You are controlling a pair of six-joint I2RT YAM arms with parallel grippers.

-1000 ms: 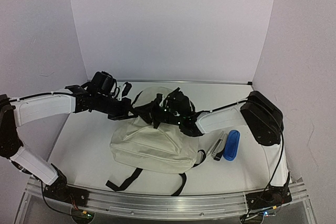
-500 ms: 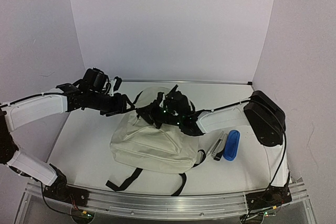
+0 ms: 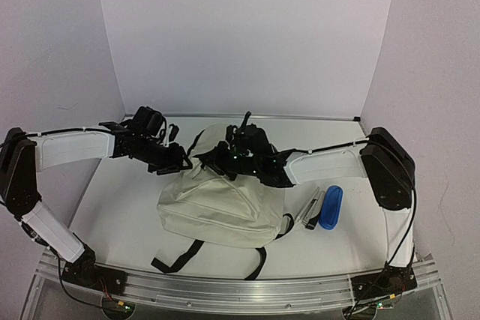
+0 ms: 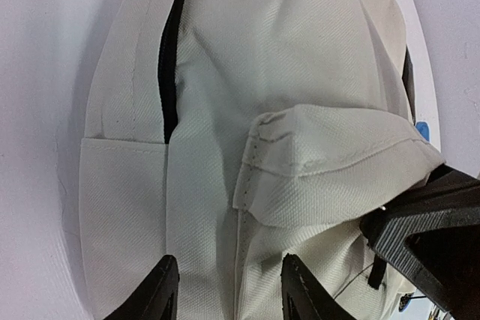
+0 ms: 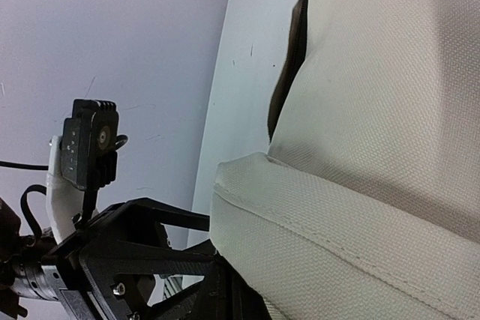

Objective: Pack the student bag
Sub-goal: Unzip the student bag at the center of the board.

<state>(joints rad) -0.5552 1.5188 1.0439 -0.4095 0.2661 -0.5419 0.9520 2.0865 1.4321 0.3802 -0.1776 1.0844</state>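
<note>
Top view, near to far. Two black straps (image 3: 180,256) trail toward the arm bases. Behind them the student bag (image 3: 217,204) lies flat at the middle of the desk (image 3: 120,200). To its right, outside it, a blue case (image 3: 331,207) and a slim grey item (image 3: 311,211) lie side by side.

At the bag's far end the right end effector (image 3: 214,159) is closed on a raised fold of the cream fabric. The left end effector (image 3: 178,161) is just beside it, over the bag's far left corner. In the left wrist view its fingers (image 4: 160,294) stand apart with nothing between them. The black zipper (image 4: 171,58) runs ahead; whether it is undone cannot be told.

Progress, as judged: early. No item is seen inside, both loose items remain to be packed, and the bag appears to be at the opening stage.

Compared with one second ago, the bag's outline and both loose items are unchanged. The right forearm lies more level, and the left forearm has shifted with its tip kept near the same corner.
</note>
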